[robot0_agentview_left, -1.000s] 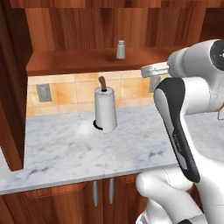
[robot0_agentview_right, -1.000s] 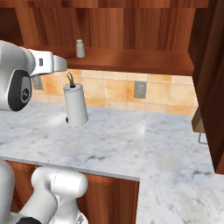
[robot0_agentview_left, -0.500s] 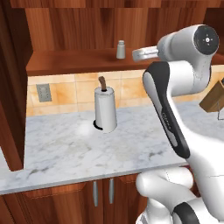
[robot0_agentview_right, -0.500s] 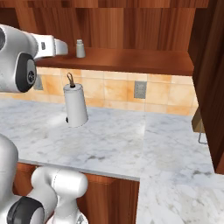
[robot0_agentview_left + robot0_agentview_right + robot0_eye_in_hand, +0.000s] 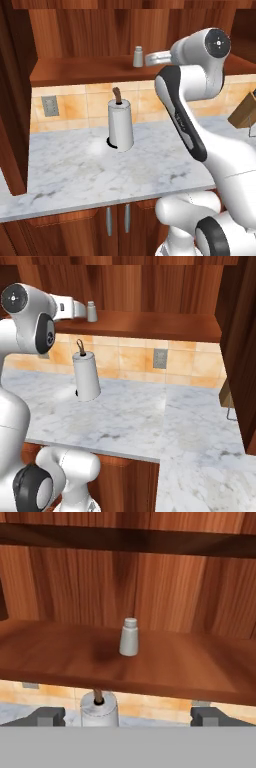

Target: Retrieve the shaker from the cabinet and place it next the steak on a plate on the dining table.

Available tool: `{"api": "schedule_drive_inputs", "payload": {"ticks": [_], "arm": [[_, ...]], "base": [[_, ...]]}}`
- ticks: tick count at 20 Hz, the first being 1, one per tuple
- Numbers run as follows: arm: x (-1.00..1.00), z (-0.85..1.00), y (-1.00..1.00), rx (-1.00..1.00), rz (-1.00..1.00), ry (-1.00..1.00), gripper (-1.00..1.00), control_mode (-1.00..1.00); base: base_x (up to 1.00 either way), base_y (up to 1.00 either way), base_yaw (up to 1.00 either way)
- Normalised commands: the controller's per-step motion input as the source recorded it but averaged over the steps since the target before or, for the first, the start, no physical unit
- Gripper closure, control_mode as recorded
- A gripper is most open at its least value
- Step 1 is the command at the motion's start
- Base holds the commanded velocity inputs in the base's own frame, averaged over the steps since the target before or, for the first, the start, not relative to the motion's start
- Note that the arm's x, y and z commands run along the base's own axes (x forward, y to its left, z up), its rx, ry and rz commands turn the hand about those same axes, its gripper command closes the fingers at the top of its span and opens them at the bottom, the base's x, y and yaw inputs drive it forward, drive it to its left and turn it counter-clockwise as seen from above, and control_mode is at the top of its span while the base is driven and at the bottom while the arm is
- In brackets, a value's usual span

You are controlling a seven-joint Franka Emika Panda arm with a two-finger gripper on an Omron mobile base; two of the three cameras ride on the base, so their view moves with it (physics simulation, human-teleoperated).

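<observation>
Shaker [image 5: 129,637] upright on the cabinet [image 5: 165,662] shelf, at 12 o'clock from the hand [image 5: 128,716]. Hand spread wide, holding nothing, well short of it. Paper-towel roll [image 5: 120,125] on the counter [image 5: 75,170] below.

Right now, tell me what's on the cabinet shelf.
One shaker stands upright on the cabinet shelf, wood-grain panel behind it. The shelf's far right end is out of the hand view.

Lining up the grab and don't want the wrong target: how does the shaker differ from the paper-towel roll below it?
The shaker is small, grey and tapered with a lighter cap; the paper-towel roll is far taller, white, with a brown post on top. The shaker stands on the cabinet shelf, the roll on the counter beneath. Both stand upright.
</observation>
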Motion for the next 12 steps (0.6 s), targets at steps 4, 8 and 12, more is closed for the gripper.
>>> {"api": "schedule_drive_inputs", "payload": {"ticks": [4, 8, 12], "arm": [[0.46, -0.28, 0.00, 0.06, 0.00, -0.08, -1.00, -1.00], [0.52, -0.17, 0.00, 0.02, 0.00, -0.10, -1.00, -1.00], [0.61, -0.04, 0.00, 0.01, 0.00, 0.00, -1.00, -1.00]], "base": [[0.00, 0.00, 0.00], [0.00, 0.00, 0.00], [0.00, 0.00, 0.00]]}}
